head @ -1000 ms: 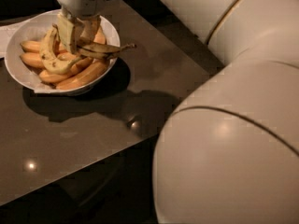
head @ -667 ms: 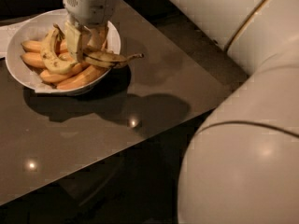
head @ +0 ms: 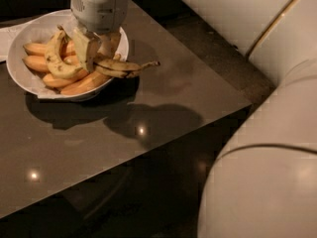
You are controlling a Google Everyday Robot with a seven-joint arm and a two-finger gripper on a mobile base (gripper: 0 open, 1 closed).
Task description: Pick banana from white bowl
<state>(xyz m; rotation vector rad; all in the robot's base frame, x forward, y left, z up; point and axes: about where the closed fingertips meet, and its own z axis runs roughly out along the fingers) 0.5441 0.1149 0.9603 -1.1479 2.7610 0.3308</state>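
Up close, the arm's pale link (head: 267, 192) is filling the bottom right corner, sitting further right than a second ago. Past it, the dark table (head: 99, 152) is carrying the white bowl (head: 29, 31) at its far left. Your gripper (head: 99, 51) is hanging over the bowl's right side, and the jaws are clamping the banana (head: 119, 67) near its left end, with the stem poking past the rim over the table. It's sticking out further than before. The other bananas (head: 54, 81) are lying in the bowl.
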